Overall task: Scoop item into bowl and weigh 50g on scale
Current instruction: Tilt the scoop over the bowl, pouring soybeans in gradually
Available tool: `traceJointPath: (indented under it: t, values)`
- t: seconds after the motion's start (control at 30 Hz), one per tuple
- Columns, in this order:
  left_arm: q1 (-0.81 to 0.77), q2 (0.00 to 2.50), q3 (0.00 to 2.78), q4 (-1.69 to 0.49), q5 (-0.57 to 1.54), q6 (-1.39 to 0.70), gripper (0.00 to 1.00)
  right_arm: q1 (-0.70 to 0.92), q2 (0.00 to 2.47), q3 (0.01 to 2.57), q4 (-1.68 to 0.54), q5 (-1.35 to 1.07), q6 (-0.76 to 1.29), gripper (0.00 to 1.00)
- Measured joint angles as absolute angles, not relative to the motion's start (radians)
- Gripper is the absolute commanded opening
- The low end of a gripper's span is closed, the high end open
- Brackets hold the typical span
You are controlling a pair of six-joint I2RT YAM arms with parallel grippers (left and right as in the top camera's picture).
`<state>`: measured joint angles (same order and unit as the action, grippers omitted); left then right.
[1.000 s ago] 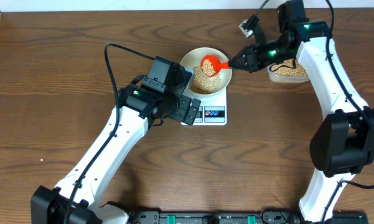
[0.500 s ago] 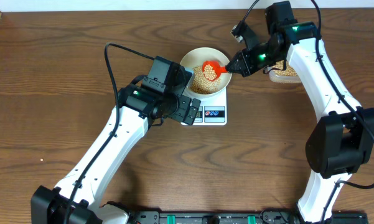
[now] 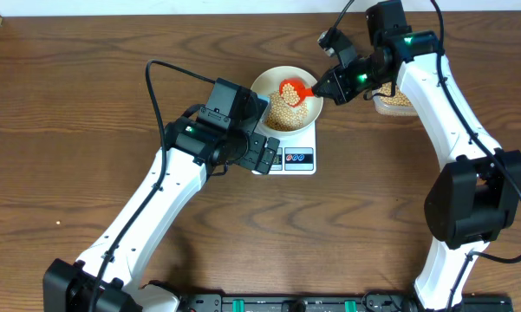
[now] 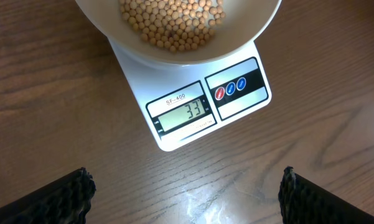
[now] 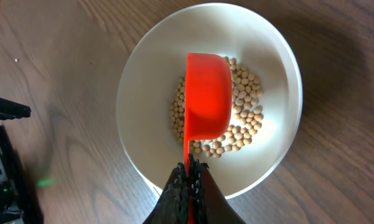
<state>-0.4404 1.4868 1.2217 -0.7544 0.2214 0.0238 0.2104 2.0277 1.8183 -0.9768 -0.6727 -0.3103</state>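
Observation:
The white bowl [image 3: 266, 84] stands on the white scale [image 3: 300, 159] and holds a pile of tan beans [image 3: 283, 112]. My right gripper [image 3: 322, 89] is shut on the handle of a red scoop [image 3: 290, 88]. The scoop hangs over the bowl. In the right wrist view the scoop [image 5: 206, 93] shows its outer side, tipped over the beans [image 5: 244, 121], with the gripper [image 5: 190, 171] pinching its thin handle. My left gripper [image 4: 185, 179] hovers open over the front left edge of the scale [image 4: 174, 140]. Its display [image 4: 185, 113] reads 33.
A clear tub of beans [image 3: 399, 101] sits at the back right, partly hidden behind my right arm. The left arm's body [image 3: 230, 113] lies close to the bowl's left side. Bare wooden table [image 3: 373, 208] stretches in front of the scale.
My right wrist has turned a little, keeping the scoop in nearly the same place over the bowl. The left arm has not moved.

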Motion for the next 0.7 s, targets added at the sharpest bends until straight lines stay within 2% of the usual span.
traceJointPath:
  t: [0.7]
  values:
    - [-0.44, 1.487, 1.222, -0.754, 0.221, 0.024, 0.96, 0.281, 2.028, 1.818, -0.922, -0.54, -0.413, 0.01]
